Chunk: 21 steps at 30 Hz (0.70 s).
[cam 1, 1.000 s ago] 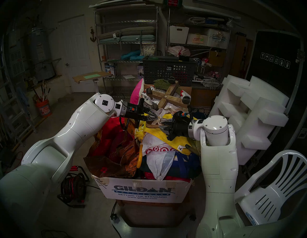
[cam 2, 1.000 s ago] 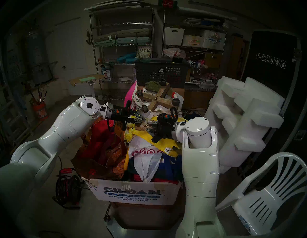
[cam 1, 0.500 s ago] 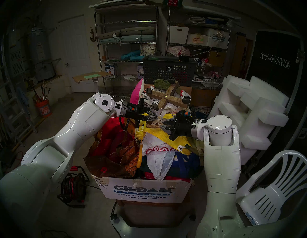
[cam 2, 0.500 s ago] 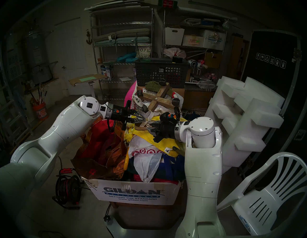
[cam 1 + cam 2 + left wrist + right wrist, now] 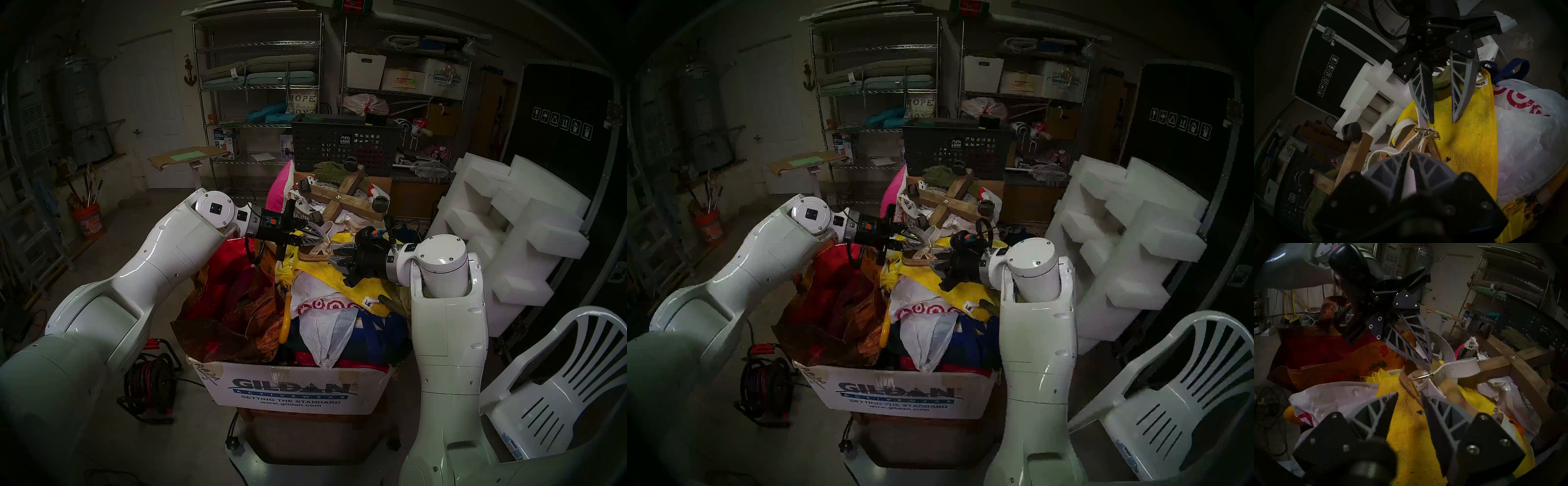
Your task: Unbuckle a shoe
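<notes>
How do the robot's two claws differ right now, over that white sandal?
The left gripper is shut, pinching the white ankle strap; the right gripper stands open and holds nothing. The left gripper's tips sit right at the gold-coloured buckle; the right gripper's tips lie just short of it, above the yellow towel. Both have grey ribbed fingers and point toward each other.

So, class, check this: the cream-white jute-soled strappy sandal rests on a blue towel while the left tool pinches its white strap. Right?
No: the fluffy towel is yellow, not blue; the left wrist view shows it. The cream-white jute-soled strappy sandal does rest on it, with the left tool pinching its white strap.
</notes>
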### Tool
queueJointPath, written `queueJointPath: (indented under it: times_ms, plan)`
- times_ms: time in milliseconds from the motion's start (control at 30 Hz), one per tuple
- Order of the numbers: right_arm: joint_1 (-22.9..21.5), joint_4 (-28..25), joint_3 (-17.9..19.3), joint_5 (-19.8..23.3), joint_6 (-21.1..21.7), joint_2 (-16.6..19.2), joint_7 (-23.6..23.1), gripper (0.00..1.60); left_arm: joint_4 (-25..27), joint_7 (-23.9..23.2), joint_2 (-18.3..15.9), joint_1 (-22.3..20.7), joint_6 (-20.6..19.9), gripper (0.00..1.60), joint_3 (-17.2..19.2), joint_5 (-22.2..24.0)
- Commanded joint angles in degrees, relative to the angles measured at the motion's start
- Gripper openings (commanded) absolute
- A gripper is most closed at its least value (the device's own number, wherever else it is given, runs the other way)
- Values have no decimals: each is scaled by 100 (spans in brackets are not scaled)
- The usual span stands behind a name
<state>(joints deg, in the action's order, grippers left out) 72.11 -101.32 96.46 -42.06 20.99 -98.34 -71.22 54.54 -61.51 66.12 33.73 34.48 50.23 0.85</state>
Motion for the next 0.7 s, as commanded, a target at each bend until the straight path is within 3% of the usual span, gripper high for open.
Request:
queueJointPath:
  times_ms: [0, 667]
  plan:
    - [-47, -76, -72, 10, -20, -51, 92, 87, 16, -2, 23, -149, 11, 68, 67, 44]
    - [-38, -62, -122, 74, 24, -51, 261, 93, 16, -15, 4, -134, 19, 68, 91, 64]
